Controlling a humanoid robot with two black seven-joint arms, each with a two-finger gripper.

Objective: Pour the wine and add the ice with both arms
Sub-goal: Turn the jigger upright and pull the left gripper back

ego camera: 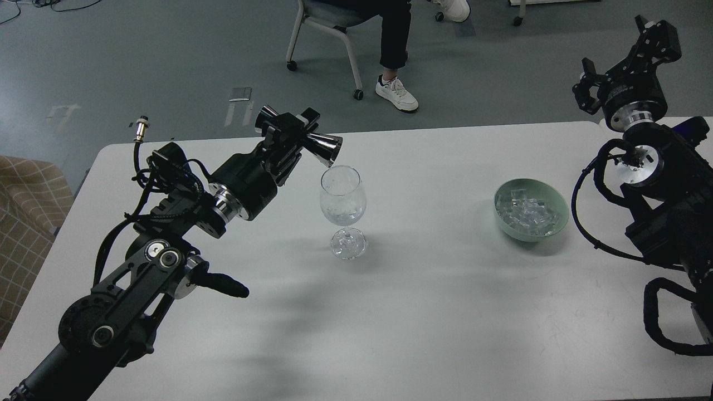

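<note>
My left gripper (pixel 291 140) is shut on a shiny metal jigger (pixel 322 148), held on its side with its mouth tilted down just above the left rim of a clear wine glass (pixel 343 199). The glass stands upright mid-table with a little clear content (pixel 345 214) low in its bowl; I cannot tell liquid from cubes there. A pale green bowl (pixel 503 221) to the right holds several clear ice cubes (pixel 529 214). My right gripper (pixel 621 60) is raised beyond the table's far right corner, open and empty, well apart from the bowl.
The white table (pixel 434 312) has its far edge just behind the glass. A seated person's leg and shoe (pixel 396 92) and a wheeled chair (pixel 323 33) are beyond it. A checked cushion (pixel 22 217) lies at the left edge.
</note>
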